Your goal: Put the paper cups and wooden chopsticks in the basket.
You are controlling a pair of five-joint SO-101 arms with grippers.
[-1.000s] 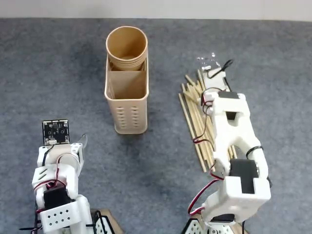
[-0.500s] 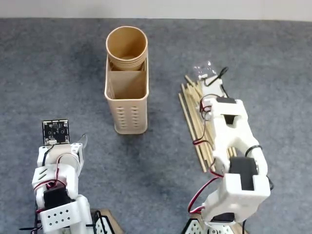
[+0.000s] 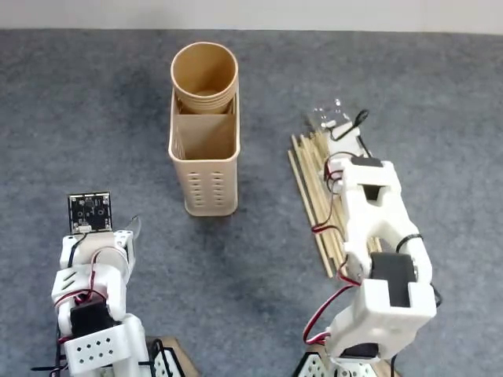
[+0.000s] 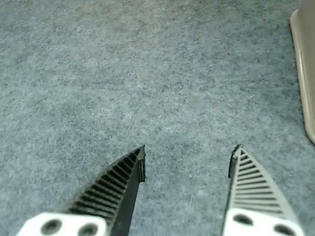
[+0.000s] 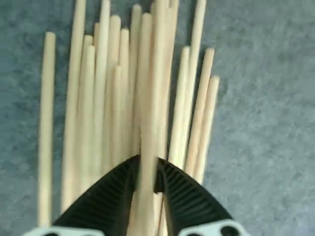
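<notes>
Since a second ago, my right pincer [image 5: 147, 169] has drawn back from beyond the far end of the wooden chopsticks [image 3: 313, 196] and settled onto the pile. The stick ends there, fanned out before, now lie closer together. Present state: the right pincer's jaws are clamped on a stick or two near the middle of the pile, though I cannot tell the exact count. The other sticks lie loose on the desk [image 3: 94, 118] to either side. The pile rests on my right-arm side of the basket [image 3: 206, 184], apart from it. The paper cups [image 3: 204, 75] stand stacked in the basket's far compartment, and the nearer compartment holds nothing. My left pincer [image 4: 187, 157] hangs over bare desk, jaws apart and empty. Assessment: the cup portion appears complete and the chopstick grasp appears made. The next step required is to lift and carry to the nearer compartment. Caution: neighbouring sticks may drag or scatter on the lift.
</notes>
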